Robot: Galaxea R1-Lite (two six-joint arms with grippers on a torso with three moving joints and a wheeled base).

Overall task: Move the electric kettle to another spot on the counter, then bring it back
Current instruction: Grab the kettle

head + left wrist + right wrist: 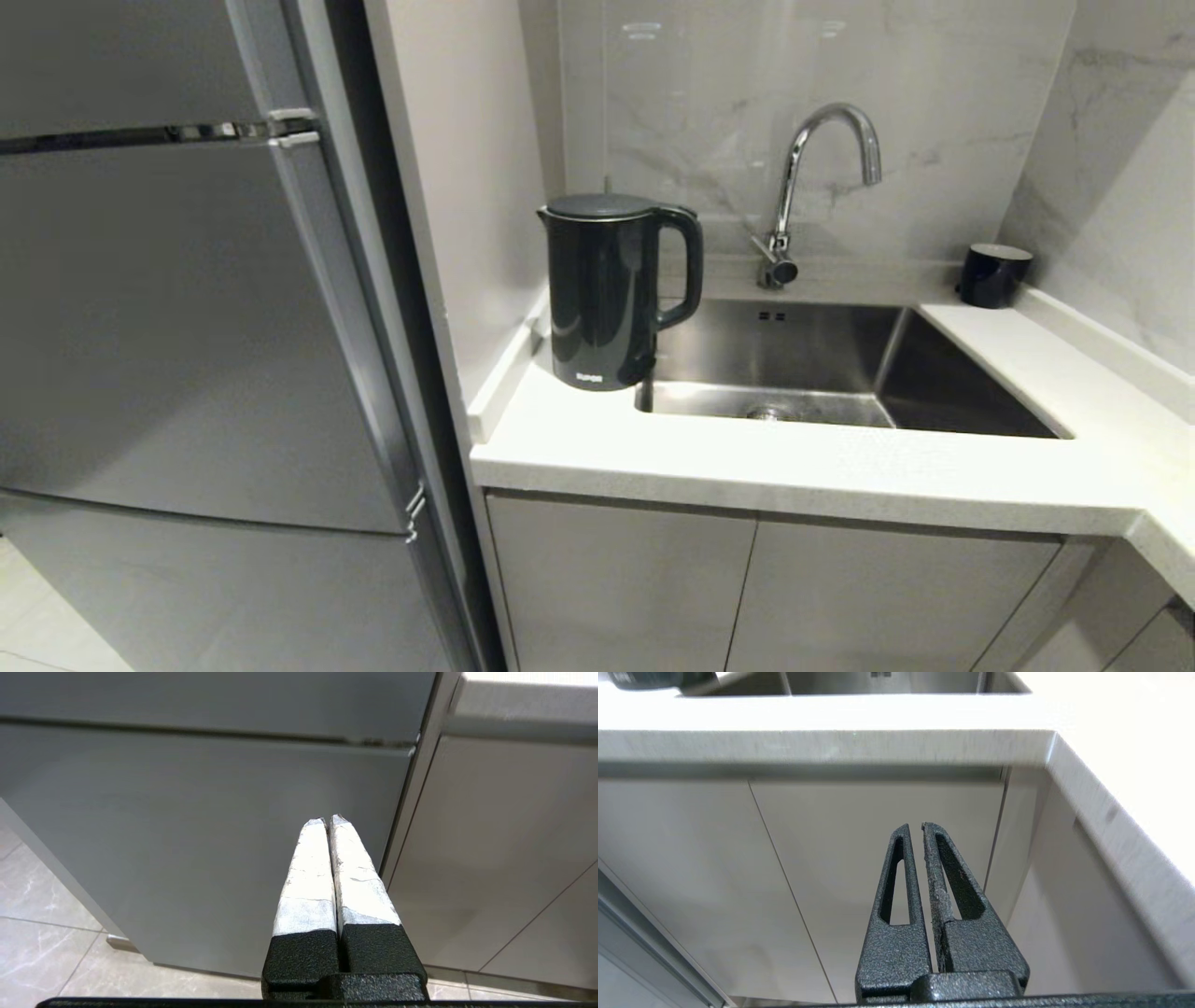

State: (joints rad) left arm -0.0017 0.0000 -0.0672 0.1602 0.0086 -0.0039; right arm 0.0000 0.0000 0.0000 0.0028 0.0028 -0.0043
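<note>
The glossy black electric kettle point(605, 291) stands upright on the white counter point(747, 462), at the sink's left corner by the wall, handle turned toward the sink. Its bottom edge point(642, 679) peeks into the right wrist view. Neither arm appears in the head view. My left gripper point(328, 820) is shut and empty, its white-taped fingers held low before the fridge door point(187, 835). My right gripper point(915, 826) hangs below the counter edge point(822, 746), facing the cabinet doors, its black fingers shut with only a thin slit between them and nothing held.
A steel sink point(840, 369) with a curved tap point(812, 177) fills the counter's middle. A small black cup point(992, 273) sits at the back right corner. A tall grey fridge point(187, 327) stands left of the counter. Pale cabinets point(747, 597) run below.
</note>
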